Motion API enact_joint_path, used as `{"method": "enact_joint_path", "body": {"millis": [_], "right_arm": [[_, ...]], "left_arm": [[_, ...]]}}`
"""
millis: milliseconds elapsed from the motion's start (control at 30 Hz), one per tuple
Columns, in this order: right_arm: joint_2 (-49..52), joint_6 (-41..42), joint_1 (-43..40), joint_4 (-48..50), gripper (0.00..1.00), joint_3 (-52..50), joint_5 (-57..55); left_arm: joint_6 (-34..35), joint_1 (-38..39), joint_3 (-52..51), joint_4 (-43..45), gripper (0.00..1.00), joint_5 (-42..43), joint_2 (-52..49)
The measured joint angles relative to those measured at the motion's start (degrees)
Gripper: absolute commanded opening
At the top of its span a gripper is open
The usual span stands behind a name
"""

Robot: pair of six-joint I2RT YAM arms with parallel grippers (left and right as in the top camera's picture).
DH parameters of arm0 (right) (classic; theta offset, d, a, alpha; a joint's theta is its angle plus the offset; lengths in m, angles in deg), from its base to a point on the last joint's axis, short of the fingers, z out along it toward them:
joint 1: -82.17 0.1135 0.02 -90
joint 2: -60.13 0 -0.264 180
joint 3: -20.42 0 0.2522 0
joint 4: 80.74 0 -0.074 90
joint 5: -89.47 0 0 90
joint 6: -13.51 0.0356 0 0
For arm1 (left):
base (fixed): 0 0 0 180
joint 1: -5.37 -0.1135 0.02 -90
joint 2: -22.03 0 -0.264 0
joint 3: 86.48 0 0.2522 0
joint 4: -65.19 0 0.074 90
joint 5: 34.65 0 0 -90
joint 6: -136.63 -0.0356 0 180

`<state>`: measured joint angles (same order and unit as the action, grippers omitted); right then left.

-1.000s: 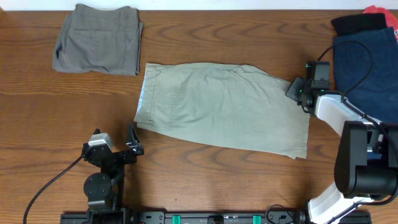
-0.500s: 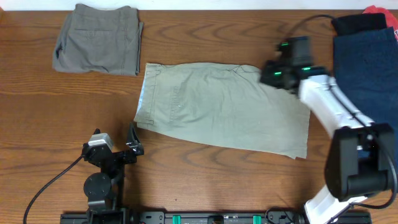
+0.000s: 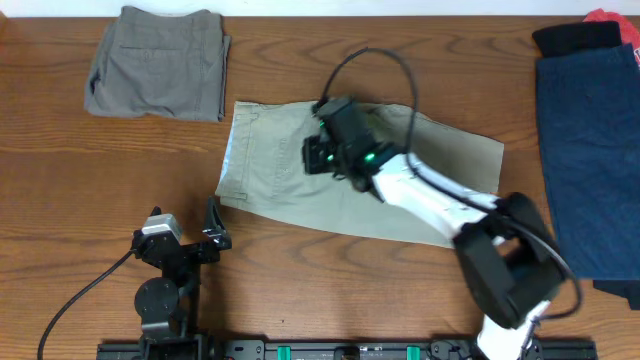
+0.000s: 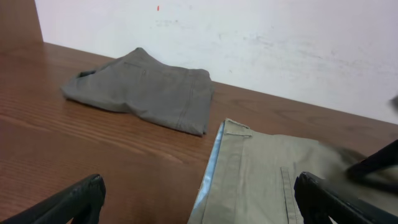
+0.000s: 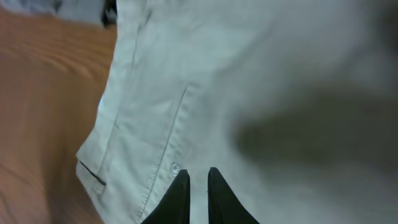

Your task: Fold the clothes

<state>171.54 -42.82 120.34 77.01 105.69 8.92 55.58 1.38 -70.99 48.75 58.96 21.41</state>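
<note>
The khaki shorts (image 3: 270,175) lie spread flat mid-table, with the pale blue waistband lining along their left edge. My right gripper (image 3: 316,156) hovers over their waistband half, its arm stretched across the leg end. In the right wrist view its fingertips (image 5: 194,172) stand a narrow gap apart above the shorts (image 5: 249,68), near a button and seam, with nothing between them. My left gripper (image 3: 210,228) rests wide open near the front edge, just off the shorts' lower left corner. In its own view the left gripper (image 4: 199,190) frames the waistband corner of the shorts (image 4: 261,174).
A folded grey-olive garment (image 3: 160,62) (image 4: 149,90) lies at the back left. At the right edge are a navy garment (image 3: 590,150), a black one (image 3: 575,38) and a bit of red (image 3: 612,15). A pale wall (image 4: 249,43) backs the table.
My right arm has swung from the shorts' right edge leftward across them to the waistband half, and its fingers have parted slightly. The left arm has not moved.
</note>
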Motion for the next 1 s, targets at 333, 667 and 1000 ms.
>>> {"method": "enact_joint_path", "body": {"millis": [333,667,1000], "right_arm": [[8.59,3.3,2.08,4.15,0.07,0.0,2.93],[8.85,4.85,2.03,-2.62,0.01,1.09,11.13],[8.85,3.15,2.05,-12.26,0.01,1.95,20.72]], "left_arm": [[0.0,0.0,0.0,0.0,0.98,0.0,0.0],[0.0,0.0,0.0,0.0,0.98,0.0,0.0],[0.0,0.0,0.0,0.0,0.98,0.0,0.0]]}}
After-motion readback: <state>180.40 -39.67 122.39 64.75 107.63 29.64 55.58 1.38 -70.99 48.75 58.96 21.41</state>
